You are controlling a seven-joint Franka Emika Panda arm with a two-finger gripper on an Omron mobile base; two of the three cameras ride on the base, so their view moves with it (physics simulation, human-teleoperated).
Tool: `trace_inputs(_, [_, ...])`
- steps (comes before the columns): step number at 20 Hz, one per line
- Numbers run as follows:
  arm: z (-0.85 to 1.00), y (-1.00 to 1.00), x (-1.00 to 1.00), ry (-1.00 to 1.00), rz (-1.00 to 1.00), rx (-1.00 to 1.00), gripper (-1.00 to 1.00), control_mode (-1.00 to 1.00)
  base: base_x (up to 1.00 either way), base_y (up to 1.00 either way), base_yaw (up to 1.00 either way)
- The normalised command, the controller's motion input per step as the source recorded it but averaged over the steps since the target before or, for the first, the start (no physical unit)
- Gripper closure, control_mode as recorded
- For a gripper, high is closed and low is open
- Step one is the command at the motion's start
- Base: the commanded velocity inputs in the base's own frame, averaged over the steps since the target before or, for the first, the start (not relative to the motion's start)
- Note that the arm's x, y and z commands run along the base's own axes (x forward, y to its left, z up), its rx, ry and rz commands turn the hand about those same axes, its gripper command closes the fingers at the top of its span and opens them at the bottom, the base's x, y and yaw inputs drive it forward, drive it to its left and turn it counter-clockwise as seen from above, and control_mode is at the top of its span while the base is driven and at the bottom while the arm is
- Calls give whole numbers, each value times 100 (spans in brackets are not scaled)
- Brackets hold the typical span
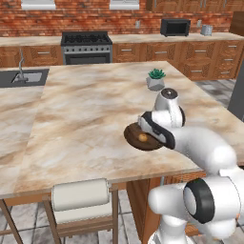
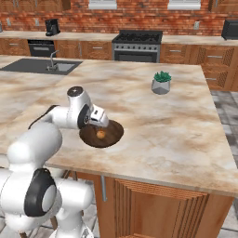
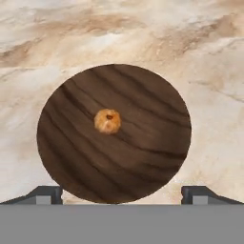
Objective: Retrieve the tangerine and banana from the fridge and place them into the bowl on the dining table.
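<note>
The tangerine (image 3: 107, 120) lies inside the dark brown wooden bowl (image 3: 143, 157), a little left of its middle. The bowl (image 1: 134, 138) rests on the marbled dining table (image 1: 86, 109) near its front edge, with the tangerine (image 1: 142, 138) showing beside the hand. My gripper (image 3: 122, 194) hangs straight above the bowl, open, its two fingertips (image 3: 46, 194) spread wide with nothing between them. From the right base view the hand (image 2: 98, 117) hovers over the bowl (image 2: 111, 135) and the tangerine (image 2: 100, 135). The banana and the fridge are out of view.
A small grey potted plant (image 1: 155, 79) stands on the table beyond the bowl. A sink (image 1: 21, 76) is set into the table's far left. A chair (image 1: 81, 202) is tucked under the near edge. Stove (image 1: 86, 47) and brown cabinets line the back wall.
</note>
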Motion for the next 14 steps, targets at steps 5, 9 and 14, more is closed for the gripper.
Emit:
trace_inputs(5, [100,-8,-92,-14,0,0,-100,-100,0,0,0])
trace_inputs(9, [100,-9,-96,-1,0,1,-100,-100,0,0,0])
trace_inputs(14, [81,-3,-91,0,0,1,-100,-100,0,0,0])
